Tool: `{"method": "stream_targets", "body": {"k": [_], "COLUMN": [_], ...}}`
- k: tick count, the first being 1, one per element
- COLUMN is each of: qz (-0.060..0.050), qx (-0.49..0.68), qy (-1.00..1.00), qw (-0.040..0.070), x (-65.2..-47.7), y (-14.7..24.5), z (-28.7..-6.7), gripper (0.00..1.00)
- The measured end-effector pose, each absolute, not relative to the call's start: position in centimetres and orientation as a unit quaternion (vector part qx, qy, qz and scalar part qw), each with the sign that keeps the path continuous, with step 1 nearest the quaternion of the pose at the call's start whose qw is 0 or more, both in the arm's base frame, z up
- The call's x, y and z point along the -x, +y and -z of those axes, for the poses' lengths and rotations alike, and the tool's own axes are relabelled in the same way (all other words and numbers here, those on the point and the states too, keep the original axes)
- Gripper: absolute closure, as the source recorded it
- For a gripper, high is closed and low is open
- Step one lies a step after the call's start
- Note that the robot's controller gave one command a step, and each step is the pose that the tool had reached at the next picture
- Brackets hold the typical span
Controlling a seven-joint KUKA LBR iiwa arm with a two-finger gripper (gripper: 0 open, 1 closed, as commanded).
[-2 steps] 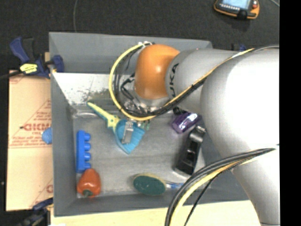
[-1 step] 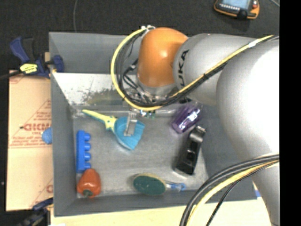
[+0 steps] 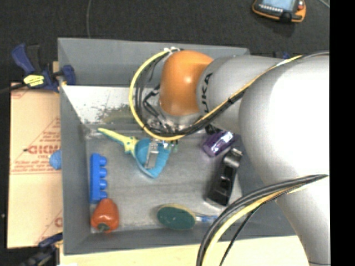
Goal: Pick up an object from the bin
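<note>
Hanging over the middle of the bin [image 3: 74, 165], the claw [image 3: 153, 152] sits right over a pale blue toy [image 3: 160, 166] with a yellow handle. Whether it is open or gripping, I cannot tell from here.

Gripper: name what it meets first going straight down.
Most likely the light blue rounded piece with the yellow handle, mid-bin; the gripper is directly over it, though depth is unclear.

Robot lab, KUKA arm [image 3: 288, 121], metal bin [image 3: 105, 65], pendant [image 3: 279, 5]
</note>
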State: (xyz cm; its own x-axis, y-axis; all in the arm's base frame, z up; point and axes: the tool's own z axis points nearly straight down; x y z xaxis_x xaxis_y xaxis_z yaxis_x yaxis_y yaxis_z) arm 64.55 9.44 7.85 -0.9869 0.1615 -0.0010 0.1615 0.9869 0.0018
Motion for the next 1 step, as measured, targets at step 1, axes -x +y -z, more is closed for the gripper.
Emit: {"method": "stream_targets", "body": {"k": [1], "qz": [-0.003], "qx": [-0.189], "qy": [0.982], "qw": [0.009], "x": [-63.20], "y": [11.69], "z": [-7.09], "gripper": [0.00]}}
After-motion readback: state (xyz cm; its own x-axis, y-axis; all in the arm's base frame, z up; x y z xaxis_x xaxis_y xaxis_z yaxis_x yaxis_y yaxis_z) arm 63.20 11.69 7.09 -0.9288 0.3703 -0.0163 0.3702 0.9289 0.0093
